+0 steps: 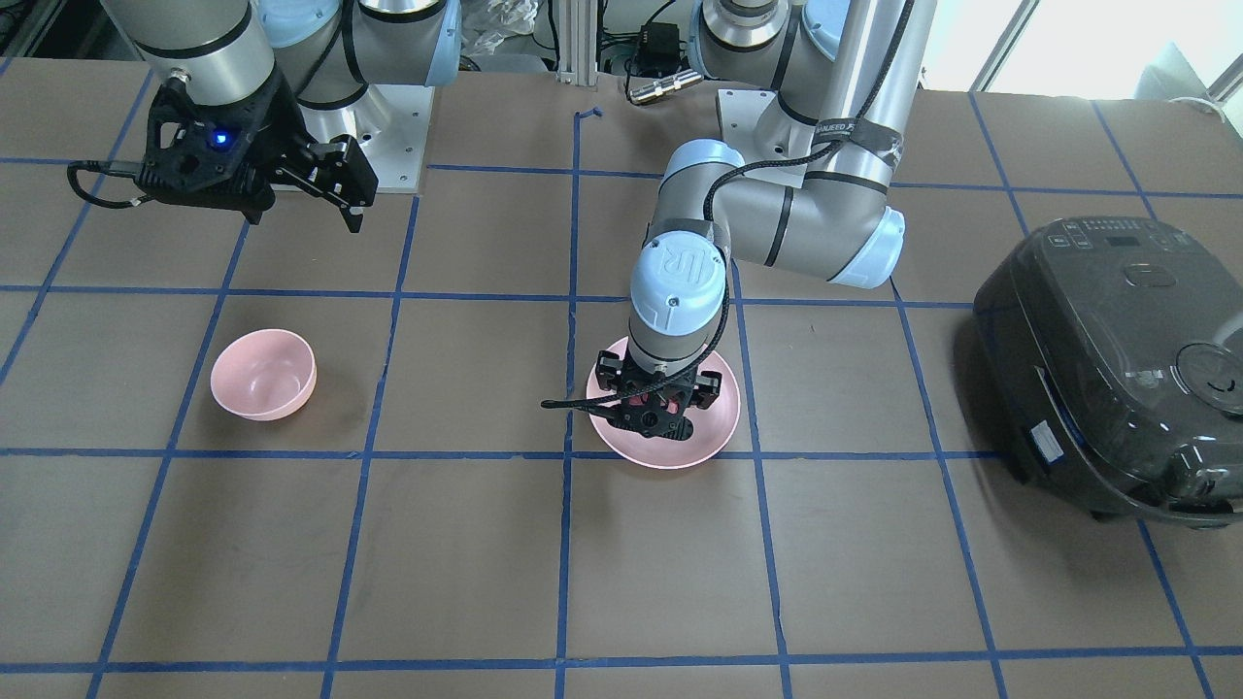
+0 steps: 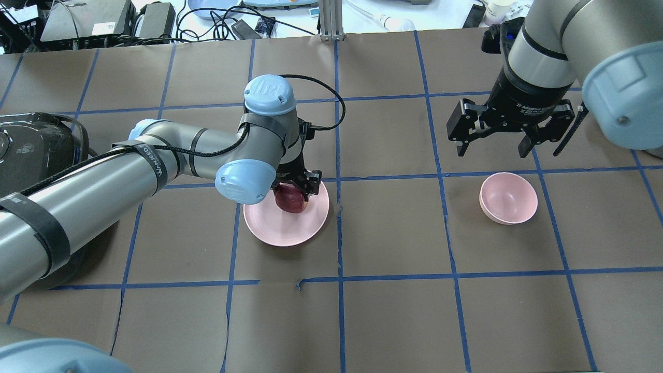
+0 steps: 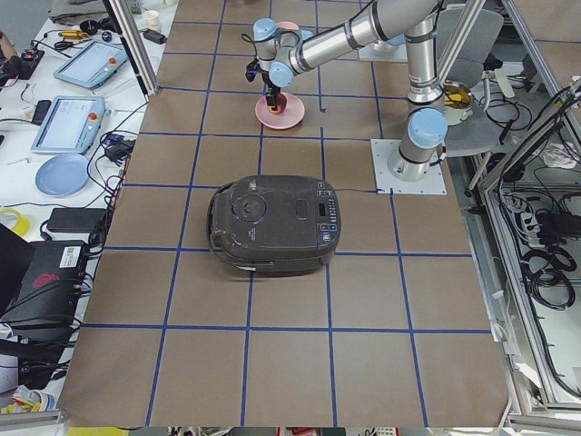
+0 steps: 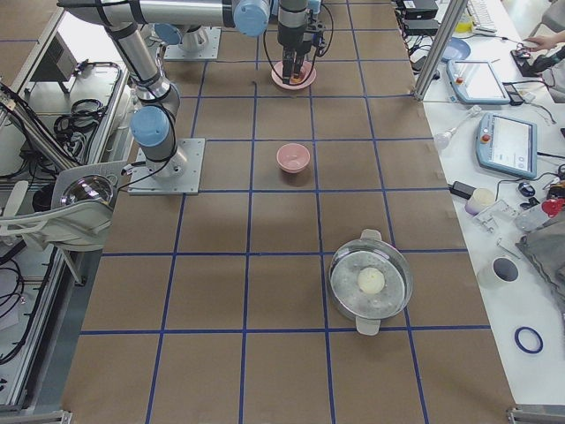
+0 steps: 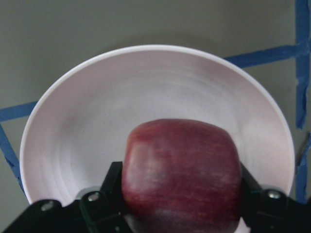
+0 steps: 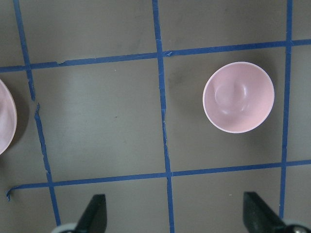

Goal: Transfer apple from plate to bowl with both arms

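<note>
The dark red apple [image 5: 182, 170] sits between the fingers of my left gripper [image 5: 181, 204], which is shut on it just above the wide pink plate [image 5: 97, 121]. In the overhead view the left gripper [image 2: 298, 192] points down over the far half of the plate [image 2: 279, 230], with the apple [image 2: 289, 202] showing under it. The small deep pink bowl [image 2: 507, 198] stands empty, two grid squares to the right. My right gripper [image 2: 491, 150] hangs open and empty above the table just beyond the bowl. The right wrist view shows the bowl [image 6: 238, 97] below it.
A black rice cooker [image 1: 1117, 369] stands on my left end of the table, beyond the plate. A steel pot [image 4: 371, 283] with a pale round thing in it stands at my right end. Blue tape lines grid the brown table.
</note>
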Controlling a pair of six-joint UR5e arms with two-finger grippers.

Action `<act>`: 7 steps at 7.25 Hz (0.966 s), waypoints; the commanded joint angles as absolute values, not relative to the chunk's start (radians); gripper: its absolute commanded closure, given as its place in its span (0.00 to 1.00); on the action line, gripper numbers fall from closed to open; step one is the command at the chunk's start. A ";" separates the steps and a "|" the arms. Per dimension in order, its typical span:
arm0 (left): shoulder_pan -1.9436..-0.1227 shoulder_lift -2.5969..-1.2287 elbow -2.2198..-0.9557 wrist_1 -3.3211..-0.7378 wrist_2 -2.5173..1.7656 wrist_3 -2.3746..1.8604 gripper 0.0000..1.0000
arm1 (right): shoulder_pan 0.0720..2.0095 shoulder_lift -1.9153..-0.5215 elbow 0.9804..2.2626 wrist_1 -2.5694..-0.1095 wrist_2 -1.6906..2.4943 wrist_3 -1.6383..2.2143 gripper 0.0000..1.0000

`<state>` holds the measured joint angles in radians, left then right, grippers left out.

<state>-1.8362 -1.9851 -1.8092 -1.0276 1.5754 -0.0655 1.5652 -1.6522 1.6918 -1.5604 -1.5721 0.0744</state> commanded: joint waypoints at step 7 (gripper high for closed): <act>-1.902 -1.925 -1.669 -1.039 1.562 -0.536 0.85 | 1.250 -1.410 1.849 -1.850 -1.557 -0.299 0.00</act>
<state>-1.8682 -1.9281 -1.6842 -1.0383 1.5641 -0.3903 1.2572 -1.4594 1.7832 -1.7362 -1.5539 -0.2445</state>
